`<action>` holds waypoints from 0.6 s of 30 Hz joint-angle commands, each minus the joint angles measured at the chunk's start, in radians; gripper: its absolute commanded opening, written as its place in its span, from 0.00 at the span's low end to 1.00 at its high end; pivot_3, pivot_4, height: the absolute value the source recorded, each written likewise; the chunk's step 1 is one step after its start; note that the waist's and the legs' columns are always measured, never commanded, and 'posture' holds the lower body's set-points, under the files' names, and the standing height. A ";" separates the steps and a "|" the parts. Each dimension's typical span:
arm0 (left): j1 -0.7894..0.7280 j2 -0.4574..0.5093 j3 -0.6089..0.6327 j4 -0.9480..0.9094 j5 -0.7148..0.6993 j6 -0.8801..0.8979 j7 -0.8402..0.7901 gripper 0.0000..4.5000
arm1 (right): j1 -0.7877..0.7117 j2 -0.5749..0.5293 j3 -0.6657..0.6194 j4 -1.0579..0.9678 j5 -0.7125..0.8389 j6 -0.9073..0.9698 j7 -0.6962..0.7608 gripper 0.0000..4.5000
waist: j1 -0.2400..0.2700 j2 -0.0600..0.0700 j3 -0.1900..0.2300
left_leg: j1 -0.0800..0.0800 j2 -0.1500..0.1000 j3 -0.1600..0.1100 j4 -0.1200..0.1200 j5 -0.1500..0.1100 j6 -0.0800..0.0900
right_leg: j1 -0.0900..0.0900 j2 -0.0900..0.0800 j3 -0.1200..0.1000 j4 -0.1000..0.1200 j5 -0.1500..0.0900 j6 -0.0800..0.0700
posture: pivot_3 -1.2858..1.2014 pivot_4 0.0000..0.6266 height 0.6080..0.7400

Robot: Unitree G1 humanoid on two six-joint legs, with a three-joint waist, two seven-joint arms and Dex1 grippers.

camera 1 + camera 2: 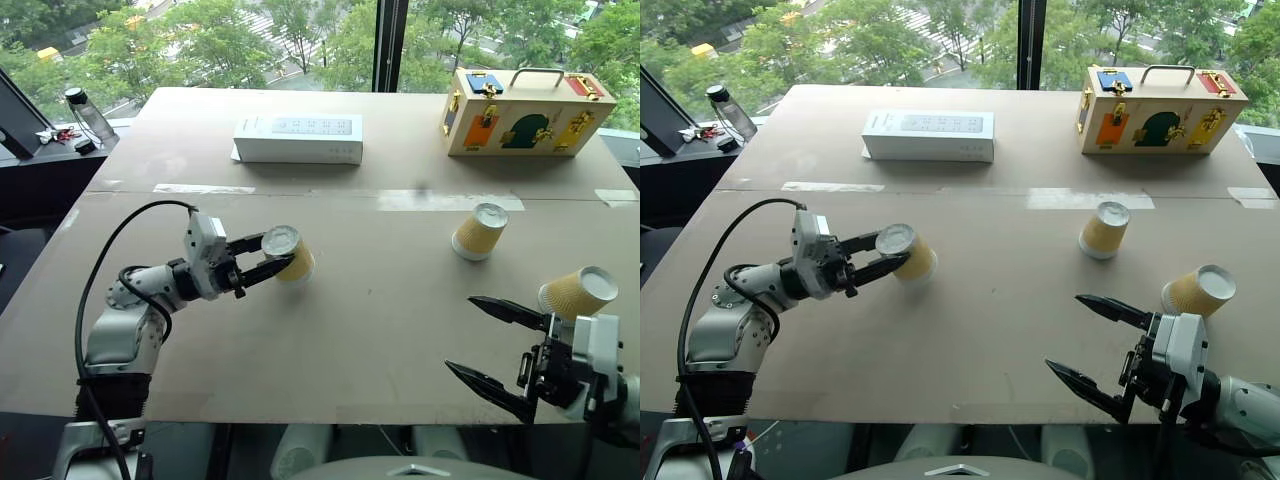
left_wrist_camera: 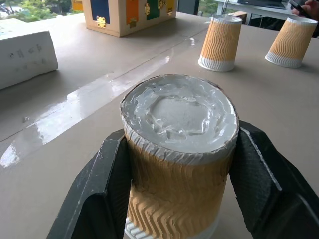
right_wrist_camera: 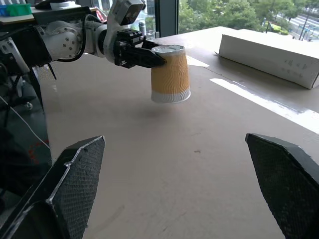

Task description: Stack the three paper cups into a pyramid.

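— Where do my head cameras sit?
— High, looking forward and down over the worktop [image 1: 330, 330].
— And the wrists?
— Low and close. The left looks across its held cup [image 2: 179, 149]; the right sees that cup too.

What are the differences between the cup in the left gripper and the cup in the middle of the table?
The left gripper is shut on the held cup, while the middle cup is touched by nothing. The held cup seems lifted just off the table; the middle cup stands on it. Both are upside down, with the same ribbed yellow sides.
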 commanded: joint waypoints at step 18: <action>-0.237 -0.177 -0.204 0.167 0.158 -0.009 0.072 0.99 | 0.127 0.110 -0.012 -0.122 -0.104 -0.039 -0.191 1.00 | -0.005 0.000 0.000 | 0.000 0.000 0.000 0.000 0.000 0.000 | -0.001 0.002 0.001 0.001 0.000 0.000 | 0.52 0.24 1.00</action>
